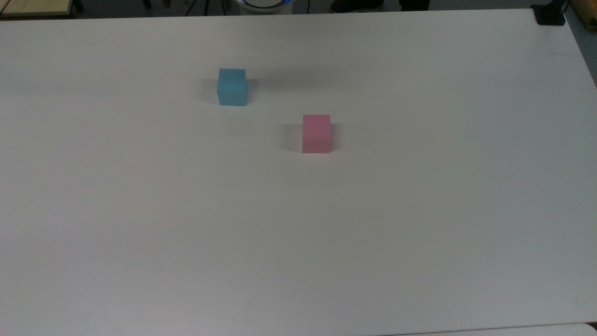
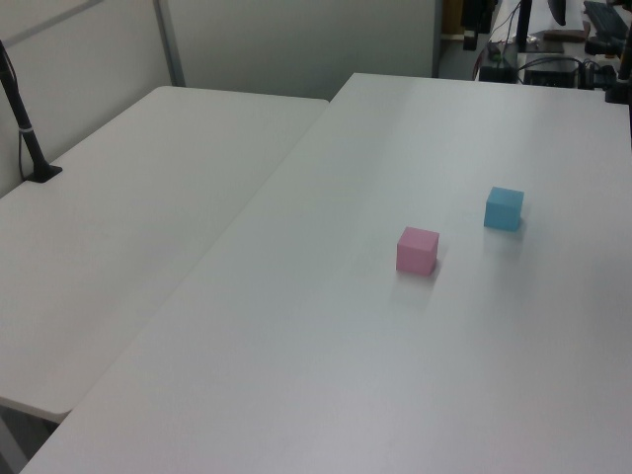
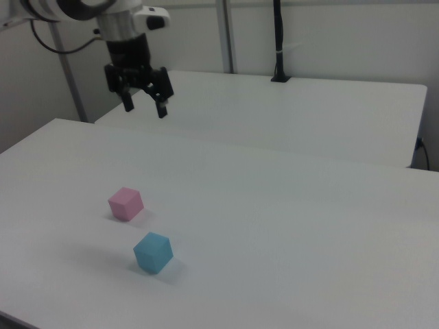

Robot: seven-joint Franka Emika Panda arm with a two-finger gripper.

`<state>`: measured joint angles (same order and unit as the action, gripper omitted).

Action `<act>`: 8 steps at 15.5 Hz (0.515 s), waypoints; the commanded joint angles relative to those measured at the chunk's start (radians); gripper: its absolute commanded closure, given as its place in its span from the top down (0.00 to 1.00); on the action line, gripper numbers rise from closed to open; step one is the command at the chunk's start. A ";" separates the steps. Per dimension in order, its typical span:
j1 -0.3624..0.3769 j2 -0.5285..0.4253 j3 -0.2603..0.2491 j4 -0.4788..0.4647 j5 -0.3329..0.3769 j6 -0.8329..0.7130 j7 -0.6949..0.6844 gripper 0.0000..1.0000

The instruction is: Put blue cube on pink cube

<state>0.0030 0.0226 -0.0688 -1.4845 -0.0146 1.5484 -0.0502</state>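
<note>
White table [image 1: 419, 210] w/ blue cube [image 1: 232, 87], pink cube [image 1: 316, 134] apart; tool [image 3: 145, 106] aloft, fingers spread, seemingly empty.

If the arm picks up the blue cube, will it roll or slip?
The blue cube probably won't roll: it rests flat on the table. Its matte, plain faces suggest fair grip. It looks stiff and likely light, though weight can't be seen.

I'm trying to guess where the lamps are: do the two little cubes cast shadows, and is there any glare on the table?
Top view: the blue cube and pink cube throw faint, soft shadows to both sides, so the light seems diffuse. Left view: a pale sheen streaks the table. Right view: a dim shadow lies on the right view's left of the blue cube.
</note>
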 commanded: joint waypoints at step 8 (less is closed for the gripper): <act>0.002 -0.085 0.026 -0.124 -0.001 0.083 -0.010 1.00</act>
<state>0.0136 -0.0076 -0.0514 -1.5149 -0.0146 1.5528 -0.0503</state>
